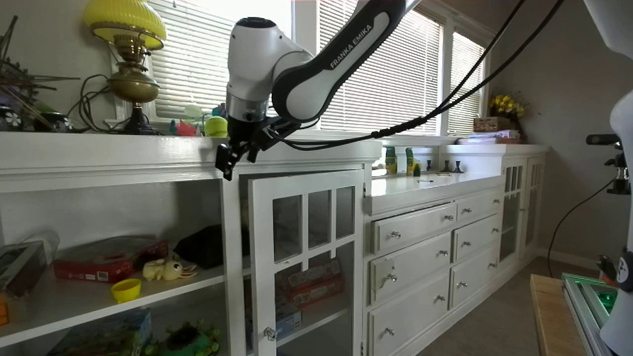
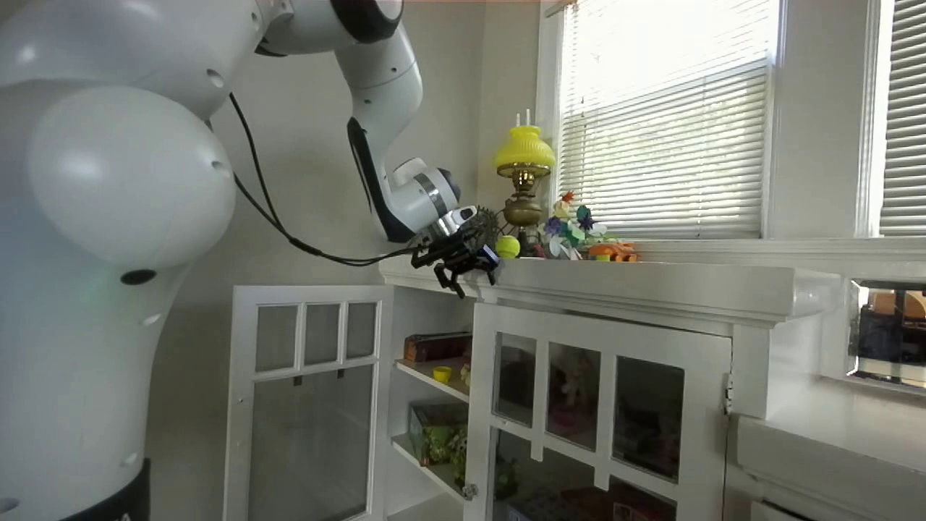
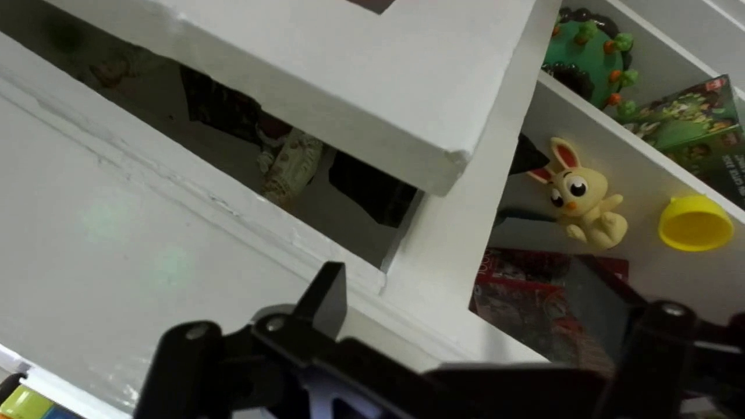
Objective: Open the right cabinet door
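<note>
Position: right cabinet door point(image 1: 305, 259) hinged beside drawers point(image 1: 413, 269), ajar, free edge clear of cabinet post point(image 1: 231, 267) | Gripper point(image 3: 460, 276): jaws spread, nothing held, near door's upper free corner | Progress: partial opening done; wider swing likely remains

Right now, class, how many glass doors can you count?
4: right door, ajar; left door, wide open; at the far end, a third door and fourth door. Others may be hidden.

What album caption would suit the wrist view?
Open gripper near the ajar right cabinet door, toy rabbit and yellow cup shelved alongside.
</note>
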Controlling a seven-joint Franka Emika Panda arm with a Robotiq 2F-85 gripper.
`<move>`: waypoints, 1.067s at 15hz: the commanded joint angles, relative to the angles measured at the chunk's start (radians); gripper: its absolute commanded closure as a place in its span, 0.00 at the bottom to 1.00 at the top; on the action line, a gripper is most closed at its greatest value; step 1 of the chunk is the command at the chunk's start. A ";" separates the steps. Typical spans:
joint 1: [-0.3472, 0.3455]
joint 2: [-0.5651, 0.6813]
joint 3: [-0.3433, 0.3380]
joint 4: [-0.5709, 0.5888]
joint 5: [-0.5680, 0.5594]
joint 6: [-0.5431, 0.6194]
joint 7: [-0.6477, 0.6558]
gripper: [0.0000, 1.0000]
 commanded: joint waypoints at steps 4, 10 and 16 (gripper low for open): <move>-0.035 -0.001 0.003 -0.035 0.200 0.163 -0.077 0.00; -0.003 0.020 -0.016 -0.047 0.432 0.202 -0.194 0.00; 0.022 0.025 -0.053 -0.052 0.520 0.189 -0.230 0.00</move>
